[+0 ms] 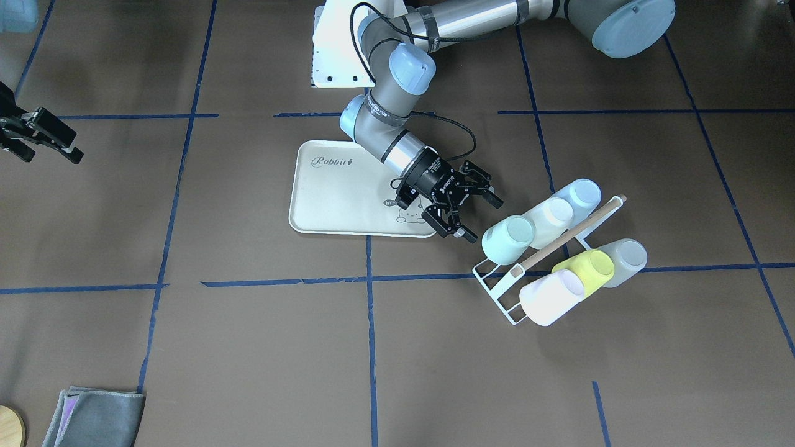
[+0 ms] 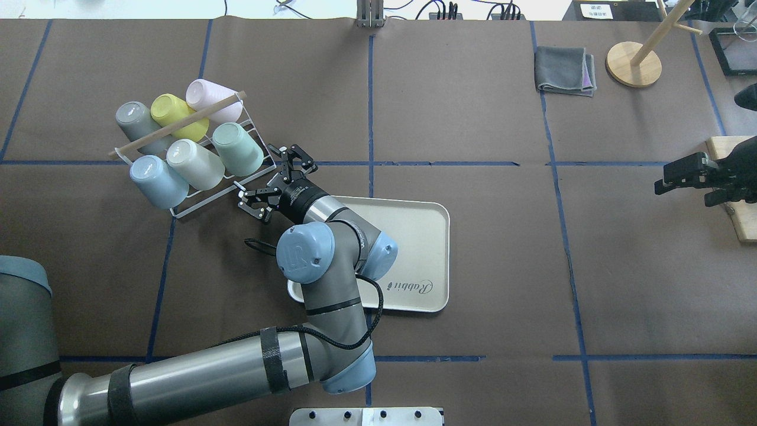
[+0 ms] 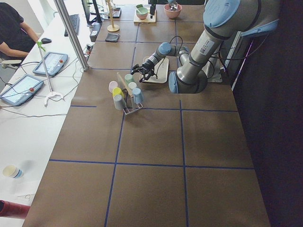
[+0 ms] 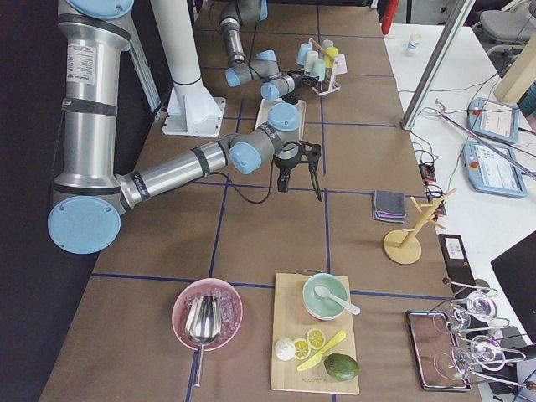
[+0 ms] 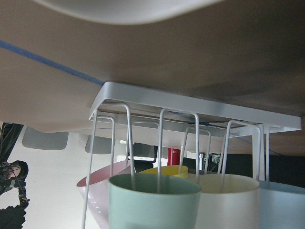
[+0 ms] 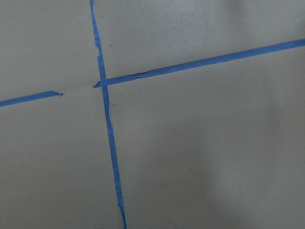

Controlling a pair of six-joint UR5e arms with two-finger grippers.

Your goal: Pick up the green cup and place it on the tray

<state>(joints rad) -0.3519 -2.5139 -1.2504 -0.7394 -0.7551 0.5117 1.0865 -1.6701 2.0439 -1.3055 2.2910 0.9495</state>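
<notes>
The green cup (image 2: 238,148) is a mint tumbler hanging upside down on a white wire rack (image 2: 200,205), the rack's nearest cup to the tray. It also shows in the front view (image 1: 508,239) and fills the bottom of the left wrist view (image 5: 155,202), mouth toward the camera. The cream tray (image 2: 414,236) with "Rabbit" script lies at the table's middle, partly under my left arm. My left gripper (image 2: 261,176) is open and empty, a short way from the cup's mouth, between tray and rack (image 1: 483,218). My right gripper (image 2: 667,180) hovers far off, open and empty.
The rack also holds pale blue (image 2: 155,180), cream (image 2: 192,163), grey (image 2: 135,121), yellow-green (image 2: 176,113) and pink (image 2: 212,97) cups under a wooden dowel (image 2: 177,123). A grey cloth (image 2: 565,70) and a wooden stand (image 2: 634,63) sit at the far right.
</notes>
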